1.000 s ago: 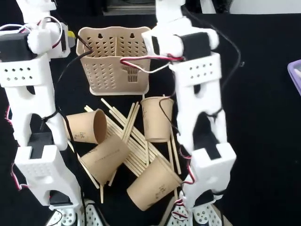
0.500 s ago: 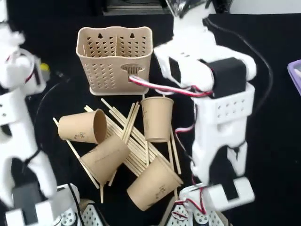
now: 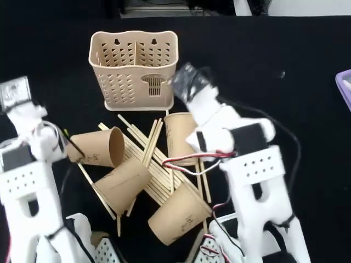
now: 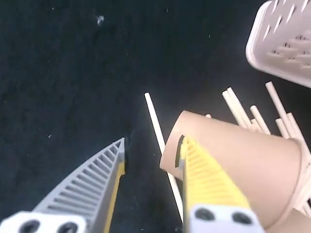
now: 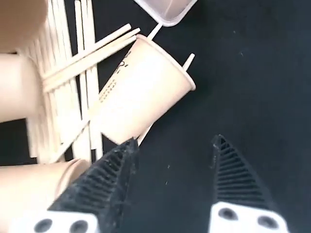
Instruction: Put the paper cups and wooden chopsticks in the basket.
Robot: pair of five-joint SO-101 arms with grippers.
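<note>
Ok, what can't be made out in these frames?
Beige perforated plastic basket: floor hidden by its own front wall, high view.
Wooden chopsticks: count unclear, many lie under the brown paper cups, high view.
Purple object: cut off by the high view's right edge.
Left end effector: whether its yellow finger touches a cup rim, left wrist view.
</note>
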